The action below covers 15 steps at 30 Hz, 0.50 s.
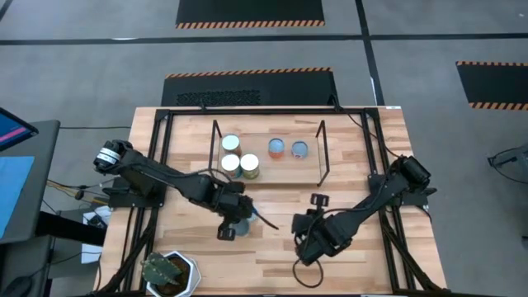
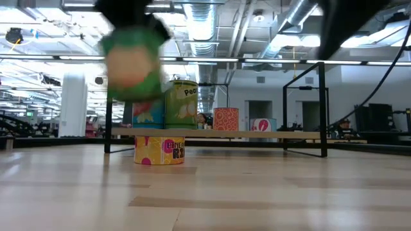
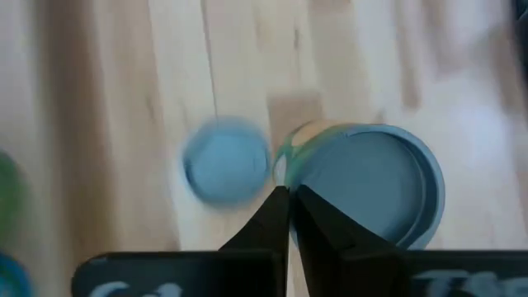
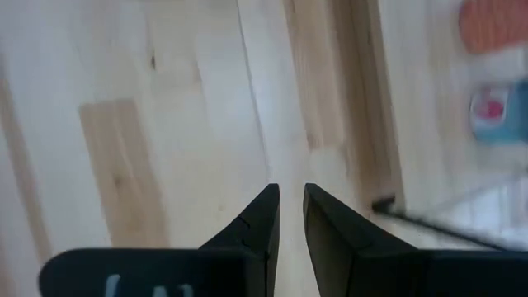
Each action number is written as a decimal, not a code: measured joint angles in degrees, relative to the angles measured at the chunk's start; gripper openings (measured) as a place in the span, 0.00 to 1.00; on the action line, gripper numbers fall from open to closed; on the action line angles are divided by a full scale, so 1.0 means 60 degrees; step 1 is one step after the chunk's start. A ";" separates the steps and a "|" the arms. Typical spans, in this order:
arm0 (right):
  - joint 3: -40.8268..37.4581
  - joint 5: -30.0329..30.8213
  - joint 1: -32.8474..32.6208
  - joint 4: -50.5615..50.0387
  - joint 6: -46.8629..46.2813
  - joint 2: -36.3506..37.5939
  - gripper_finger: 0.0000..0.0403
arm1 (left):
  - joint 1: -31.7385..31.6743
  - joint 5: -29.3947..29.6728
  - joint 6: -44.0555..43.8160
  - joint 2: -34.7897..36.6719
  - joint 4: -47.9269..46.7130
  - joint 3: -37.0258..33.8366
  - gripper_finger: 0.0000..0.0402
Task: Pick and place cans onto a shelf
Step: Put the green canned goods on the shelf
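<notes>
My left gripper (image 1: 234, 218) is shut on a green can with a pale-blue top (image 3: 371, 190), held above the table near its middle. In the low view the can (image 2: 131, 61) is blurred and clear of the wood. A yellow can (image 2: 159, 151) stands on its base on the table beside it, and its pale-blue top (image 3: 227, 161) also shows in the left wrist view. The shelf (image 1: 268, 175) holds several cans, among them an orange one (image 1: 276, 148) and a pale-blue-topped one (image 1: 300, 149). My right gripper (image 4: 290, 198) is part open and empty, over bare wood near the shelf's right end. My left gripper pinches the green can at the edge of its pale-blue top (image 3: 290, 169). One finger lies over the top and the other is outside the can's wall. The fingers come from above. The can hangs upright below them, lifted clear of the table.
Thin black wire frames (image 1: 322, 153) stand at the shelf's two short ends. A white hexagonal pot with a green plant (image 1: 172, 272) stands at the table's near left corner. Bare wood lies between the two grippers and along the near edge.
</notes>
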<state>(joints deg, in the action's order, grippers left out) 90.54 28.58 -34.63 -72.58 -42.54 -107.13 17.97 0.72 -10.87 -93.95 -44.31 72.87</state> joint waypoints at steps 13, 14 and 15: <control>0.0000 0.1045 -0.1756 -0.1926 -0.3639 0.0003 0.20 | -0.2742 0.0074 0.2475 -0.2171 -0.1389 0.4862 0.00; 0.0000 0.1046 -0.1863 -0.1883 -0.3770 0.0000 0.20 | -0.2884 0.0076 0.2593 -0.2524 -0.1789 0.5392 0.00; 0.0000 0.1052 -0.1952 -0.1899 -0.3894 0.0000 0.20 | -0.3018 0.0068 0.2687 -0.2864 -0.2180 0.5870 0.00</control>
<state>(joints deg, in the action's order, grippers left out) 90.54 34.89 -46.34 -83.98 -65.91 -107.13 -0.14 1.13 5.25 -111.13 -57.39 108.09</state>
